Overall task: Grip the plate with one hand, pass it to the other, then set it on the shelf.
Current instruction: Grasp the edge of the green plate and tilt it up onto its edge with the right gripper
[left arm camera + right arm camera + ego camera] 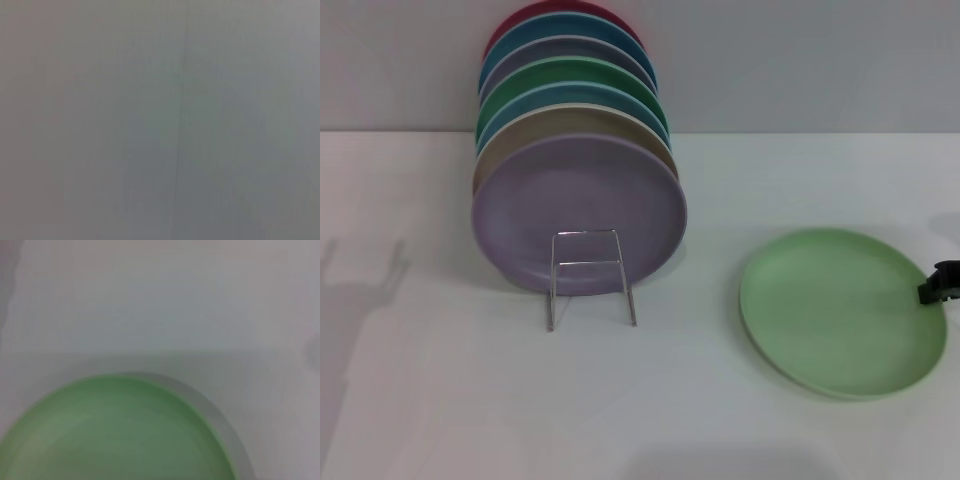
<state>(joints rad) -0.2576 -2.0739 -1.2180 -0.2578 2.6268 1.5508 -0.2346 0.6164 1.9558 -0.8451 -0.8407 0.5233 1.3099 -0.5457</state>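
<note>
No text, label, brand, number or sign can be read anywhere in these views. The pale green plate is plain, and so are the stacked plates standing behind the wire shelf.

White tabletop, plain pale grey wall behind, soft faint shadows.
</note>
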